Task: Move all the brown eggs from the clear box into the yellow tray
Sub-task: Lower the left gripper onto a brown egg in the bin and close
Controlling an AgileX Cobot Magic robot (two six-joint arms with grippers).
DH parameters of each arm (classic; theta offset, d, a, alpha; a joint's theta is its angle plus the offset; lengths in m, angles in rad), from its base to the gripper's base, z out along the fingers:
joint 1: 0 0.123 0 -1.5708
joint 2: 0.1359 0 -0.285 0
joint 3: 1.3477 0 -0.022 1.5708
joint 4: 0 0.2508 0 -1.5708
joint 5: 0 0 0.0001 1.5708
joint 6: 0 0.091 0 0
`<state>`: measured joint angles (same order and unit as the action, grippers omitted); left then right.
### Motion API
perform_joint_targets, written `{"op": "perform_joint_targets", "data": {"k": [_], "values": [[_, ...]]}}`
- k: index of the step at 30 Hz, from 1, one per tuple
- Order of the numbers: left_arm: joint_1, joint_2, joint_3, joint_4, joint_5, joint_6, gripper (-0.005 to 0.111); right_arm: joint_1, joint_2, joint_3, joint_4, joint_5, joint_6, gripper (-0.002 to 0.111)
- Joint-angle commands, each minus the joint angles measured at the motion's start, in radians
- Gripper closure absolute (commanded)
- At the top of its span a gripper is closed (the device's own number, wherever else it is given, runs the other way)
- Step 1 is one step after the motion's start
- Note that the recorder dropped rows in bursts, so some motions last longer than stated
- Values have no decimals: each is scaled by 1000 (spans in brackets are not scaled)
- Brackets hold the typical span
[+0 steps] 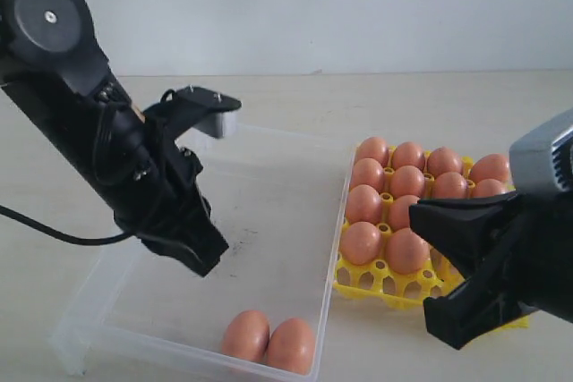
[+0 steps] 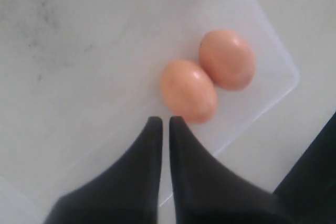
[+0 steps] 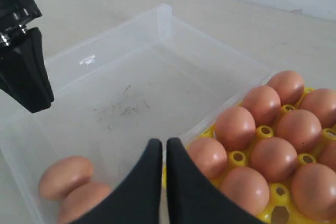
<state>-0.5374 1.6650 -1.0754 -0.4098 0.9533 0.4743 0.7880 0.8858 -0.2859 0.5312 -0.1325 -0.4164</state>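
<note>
While two brown eggs point(image 1: 247, 335) lie side by side and touching in the clear box point(image 1: 277, 194), close to its near wall at the end toward the yellow tray point(image 1: 374, 278), the left gripper point(image 2: 165, 121) hangs above the box floor a little behind them, tips aimed down at the pair. From its wrist camera the nearer egg point(image 2: 189, 91) sits just ahead of the fingertips and the other egg point(image 2: 227, 59) just beyond it; the outside camera shows a gap between gripper and eggs. Its two dark fingers are pressed almost together, with only a thin slit between them, and they hold nothing. The left arm slants steeply down from the upper left of the outside view to the middle of the box. Faint dark scuffs point(image 3: 123, 109) mark the box floor. The yellow tray stands on the pale table point(image 1: 295, 96) just beside the box's right wall, with rows of brown eggs in its cups; its near right part is hidden behind the right gripper point(image 3: 164, 147). That gripper reaches in from the right edge, above the tray's near side, pointing toward the box. Its wrist camera shows its fingers closed to a narrow slit, empty.
</note>
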Motion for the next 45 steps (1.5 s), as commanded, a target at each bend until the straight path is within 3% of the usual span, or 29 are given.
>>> {"op": "perform_joint_targets", "data": {"k": [1, 6, 9, 17, 36, 45], "values": [[-5, 74, -8, 22, 44, -26, 94, 0, -5, -5, -4, 43, -12, 108], [-5, 111, -8, 11, 14, -15, 56, 0, -5, -5, -4, 57, -12, 108], [-5, 126, -8, -34, -28, -18, 43, 0, -5, -5, -4, 56, -15, 108], [-5, 149, -8, -170, -112, 69, 46, 0, -5, -5, -4, 56, -31, 108], [-6, 295, -8, -177, -55, 58, 49, 0, -5, -5, -4, 57, -43, 108], [-6, 316, -8, -150, -21, 58, 60, 0, -5, -5, -4, 55, -47, 108]]}}
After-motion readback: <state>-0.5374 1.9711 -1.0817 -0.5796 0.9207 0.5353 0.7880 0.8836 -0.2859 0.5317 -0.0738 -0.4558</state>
